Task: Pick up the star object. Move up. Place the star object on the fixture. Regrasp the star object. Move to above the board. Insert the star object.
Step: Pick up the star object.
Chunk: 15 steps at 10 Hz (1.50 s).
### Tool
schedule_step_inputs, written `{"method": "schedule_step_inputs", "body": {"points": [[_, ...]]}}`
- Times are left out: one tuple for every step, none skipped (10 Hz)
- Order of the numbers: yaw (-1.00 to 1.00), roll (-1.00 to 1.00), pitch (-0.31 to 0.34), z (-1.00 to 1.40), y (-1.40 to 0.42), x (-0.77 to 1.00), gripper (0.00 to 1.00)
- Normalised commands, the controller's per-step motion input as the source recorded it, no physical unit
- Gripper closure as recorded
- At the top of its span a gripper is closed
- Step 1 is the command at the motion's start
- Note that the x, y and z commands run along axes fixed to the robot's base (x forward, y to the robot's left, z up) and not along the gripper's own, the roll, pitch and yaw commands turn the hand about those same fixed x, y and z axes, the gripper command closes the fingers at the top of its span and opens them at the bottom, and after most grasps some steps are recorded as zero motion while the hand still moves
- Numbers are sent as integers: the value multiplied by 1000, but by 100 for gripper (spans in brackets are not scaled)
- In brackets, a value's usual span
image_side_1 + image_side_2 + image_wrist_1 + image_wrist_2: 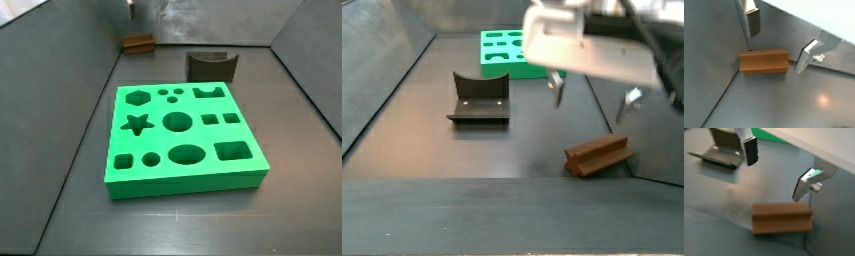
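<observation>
Jaws stand apart and released, nothing between them: the gripper (774,42) hangs above the floor with one finger (752,22) and its mate (806,57) straddling the air over the star object (765,61), which lies on its side on the dark floor, not yet touched. In a wrist view the same brown block (782,218) sits low in the frame, below the open fingers (751,152). In a side view the gripper (591,96) shows right of centre, the block (599,156) below it toward the lower right, well apart from the fixture (478,98) at centre left and the board (509,48) at the top. In a side view from the far end, the board (181,135) fills the middle, the fixture (211,65) stands just beyond it, and the block (136,43) rests in the upper left near the wall; the gripper just shows at the top edge there. Judging from this, the pick-up is the step in hand. The risk is a crooked descent: the block's ridged, pointed profile offers uneven faces, so pads closing on a point rather than flat sides could tip or squirt it away, and the wall close by could foul a finger. Count: one gripper with two fingers, one star block, one fixture, one board, with about thirteen shaped holes in it.
</observation>
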Motion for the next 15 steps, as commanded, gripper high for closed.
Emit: {"method": "schedule_step_inputs", "body": {"points": [[-729,107,-101,-657,154,-420,0],[-703,77,-100,-694,186,-483,0],[-657,53,-113,-694,237,-537,0],[-560,27,-111,-697,349,-529,0],[-266,74,-106,-717,363,-300,0],[-111,140,-80,-937,49,0,0],[-171,0,-109,-991,0,151,0],[-200,0,-124,-971,0,240,0],[-211,0,-147,-937,-23,263,0],[-243,0,-154,-926,-63,269,0],[-303,0,-151,-943,-126,246,0],[-200,24,-246,-597,-140,0,0],[0,0,7,0,0,0,0],[0,0,0,0,0,0,0],[0,0,0,0,0,0,100]]}}
